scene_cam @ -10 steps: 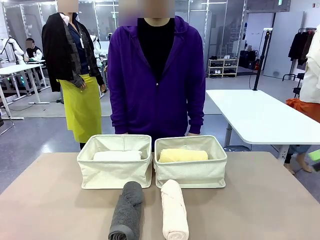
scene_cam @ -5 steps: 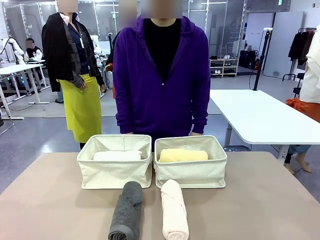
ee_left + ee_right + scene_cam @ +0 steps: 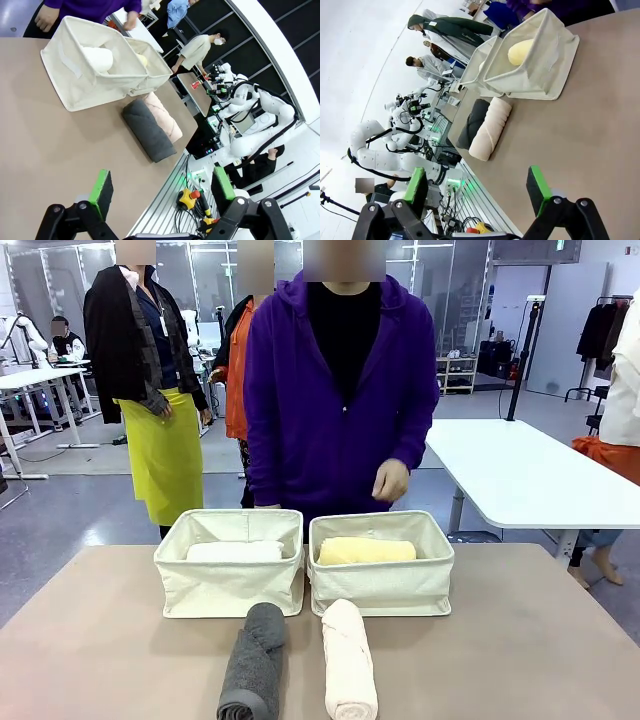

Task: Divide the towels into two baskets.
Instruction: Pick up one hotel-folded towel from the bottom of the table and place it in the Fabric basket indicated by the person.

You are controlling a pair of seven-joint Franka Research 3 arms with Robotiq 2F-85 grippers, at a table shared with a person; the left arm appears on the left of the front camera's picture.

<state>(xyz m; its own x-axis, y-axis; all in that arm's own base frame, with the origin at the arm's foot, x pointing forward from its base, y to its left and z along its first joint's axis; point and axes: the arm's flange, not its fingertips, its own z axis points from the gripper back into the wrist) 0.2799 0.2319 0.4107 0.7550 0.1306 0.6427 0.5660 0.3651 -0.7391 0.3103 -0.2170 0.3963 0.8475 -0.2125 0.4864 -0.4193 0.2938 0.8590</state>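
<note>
Two cream canvas baskets stand side by side at the table's far middle. The left basket [image 3: 229,575] holds the white towel [image 3: 234,551]; the right basket [image 3: 381,573] holds the yellow towel [image 3: 366,550]. In front of them, on the table, lie the dark grey towel [image 3: 254,660] and the pale pink towel [image 3: 348,659], side by side, pointing toward me. My left gripper [image 3: 162,192] is open above the table's near left, the grey towel [image 3: 148,130] ahead of it. My right gripper [image 3: 477,187] is open over the near right, the pink towel [image 3: 491,129] ahead.
A person in a purple hoodie [image 3: 340,400] stands just behind the baskets, one hand [image 3: 391,480] raised above the right basket. Other people stand farther back. A white table [image 3: 520,475] stands at the right. The brown tabletop [image 3: 520,640] is bare on both sides.
The person in purple has shifted to the right and lifted a hand in front of the body. Towels, baskets and the left gripper have stayed put; the right gripper has shifted sideways and turned.
</note>
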